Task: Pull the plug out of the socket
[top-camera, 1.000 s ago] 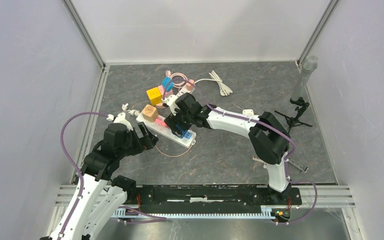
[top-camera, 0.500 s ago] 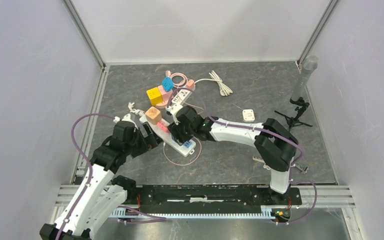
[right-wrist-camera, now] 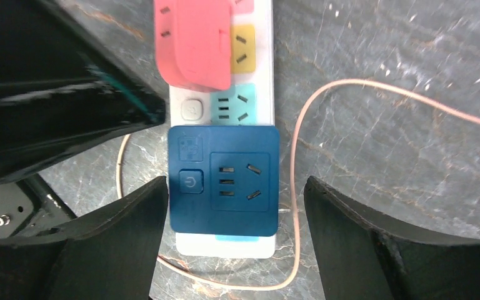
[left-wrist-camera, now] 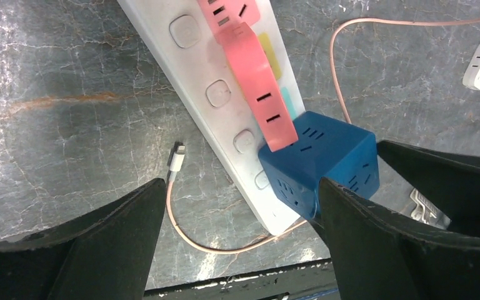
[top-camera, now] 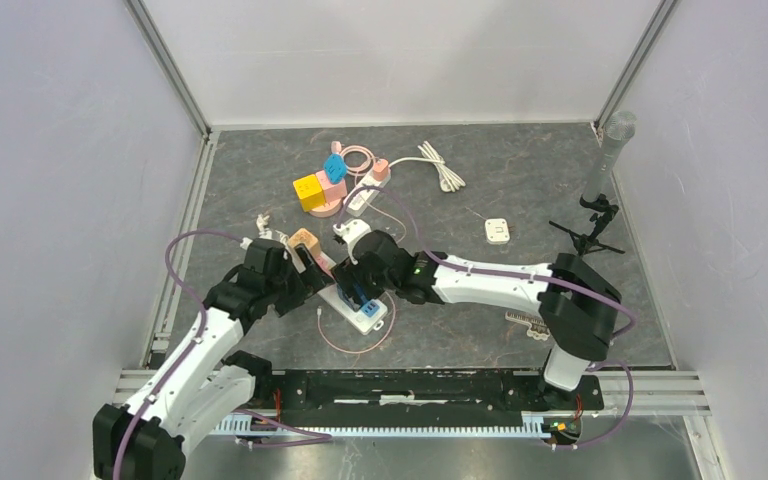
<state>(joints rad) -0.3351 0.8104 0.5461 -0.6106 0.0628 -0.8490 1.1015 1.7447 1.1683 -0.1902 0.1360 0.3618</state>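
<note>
The only legible sign is a power symbol on the button [right-wrist-camera: 189, 182] of the blue cube adapter [right-wrist-camera: 223, 181].

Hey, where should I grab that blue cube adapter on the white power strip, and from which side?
Take the blue cube adapter by the two flat, parallel faces along the long edges of the white power strip, coming straight down from above. The pink plug crowds the face toward the strip's middle; those two sides stand free. The open right pincer straddles it that way.
</note>
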